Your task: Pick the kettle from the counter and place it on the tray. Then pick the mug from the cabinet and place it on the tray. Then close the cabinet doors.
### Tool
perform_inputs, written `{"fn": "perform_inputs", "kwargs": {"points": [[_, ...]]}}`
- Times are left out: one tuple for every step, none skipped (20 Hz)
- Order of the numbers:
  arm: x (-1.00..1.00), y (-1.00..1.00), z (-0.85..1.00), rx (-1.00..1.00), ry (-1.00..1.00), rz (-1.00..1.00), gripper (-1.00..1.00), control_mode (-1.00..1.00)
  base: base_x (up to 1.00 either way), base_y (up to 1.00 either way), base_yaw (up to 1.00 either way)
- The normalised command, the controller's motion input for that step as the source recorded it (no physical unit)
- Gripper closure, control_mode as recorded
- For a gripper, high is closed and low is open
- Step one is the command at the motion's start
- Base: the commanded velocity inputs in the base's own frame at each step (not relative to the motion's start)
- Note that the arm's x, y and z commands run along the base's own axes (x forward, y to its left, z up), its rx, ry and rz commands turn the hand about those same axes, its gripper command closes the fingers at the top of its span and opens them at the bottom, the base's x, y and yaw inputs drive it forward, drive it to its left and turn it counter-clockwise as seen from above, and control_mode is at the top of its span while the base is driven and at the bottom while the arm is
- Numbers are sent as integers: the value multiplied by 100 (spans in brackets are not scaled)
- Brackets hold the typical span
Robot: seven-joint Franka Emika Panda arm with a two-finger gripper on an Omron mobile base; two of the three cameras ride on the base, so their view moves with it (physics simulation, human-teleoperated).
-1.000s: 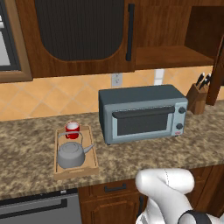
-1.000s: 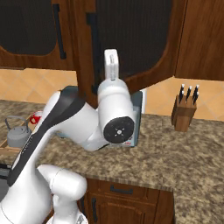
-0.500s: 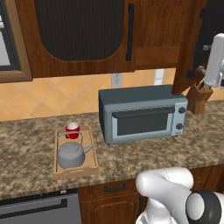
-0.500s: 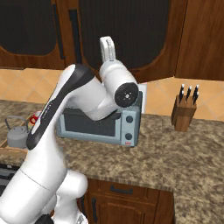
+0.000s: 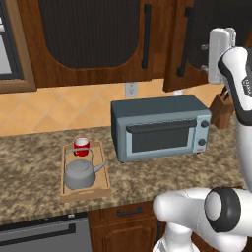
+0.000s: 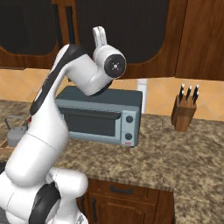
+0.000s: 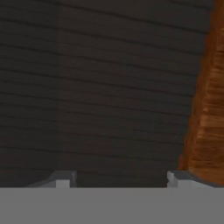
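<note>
The grey kettle (image 5: 80,173) and the small red mug (image 5: 81,146) both sit on the light wooden tray (image 5: 64,189) on the granite counter (image 5: 29,162), left of the toaster oven. The left cabinet door (image 5: 93,34) is shut. The right cabinet door (image 5: 197,34) stands slightly ajar, its bar handle toward the middle. My gripper (image 5: 219,54) is raised against that door's outer face. In the hand view my gripper (image 7: 119,181) is open and holds nothing, and the door's black ribbed panel (image 7: 96,87) lies close ahead with its brown wooden frame (image 7: 208,118) to the right.
A grey toaster oven (image 5: 160,129) stands on the counter under the cabinet. A wooden knife block (image 6: 183,114) sits to its right by the wall. My white arm (image 6: 57,100) arches up in front of the oven. Drawers run below the counter.
My hand has swung up and to the left onto the right cabinet door, and the door has turned from wide open to nearly shut. The fingers have narrowed a little.
</note>
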Motion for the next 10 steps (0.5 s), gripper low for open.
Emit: {"fn": "perform_inputs", "kwargs": {"points": [[100, 42, -9, -2, 1, 0, -100, -100, 0, 0, 0], [100, 48, -14, -3, 1, 0, -100, -100, 0, 0, 0], [100, 38, -12, -1, 0, 0, -100, -100, 0, 0, 0], [100, 35, -10, 0, 0, 0, -100, -100, 0, 0, 0], [100, 42, -13, -1, 0, 0, -100, -100, 0, 0, 0], [100, 39, -12, -1, 0, 0, -100, -100, 0, 0, 0], [100, 26, -6, 0, 0, 0, -100, -100, 0, 0, 0], [100, 34, -9, -1, 0, 0, -100, -100, 0, 0, 0], [100, 35, -10, -1, 0, 0, -100, -100, 0, 0, 0], [99, 26, -6, 0, 0, 0, -100, -100, 0, 0, 0]]}}
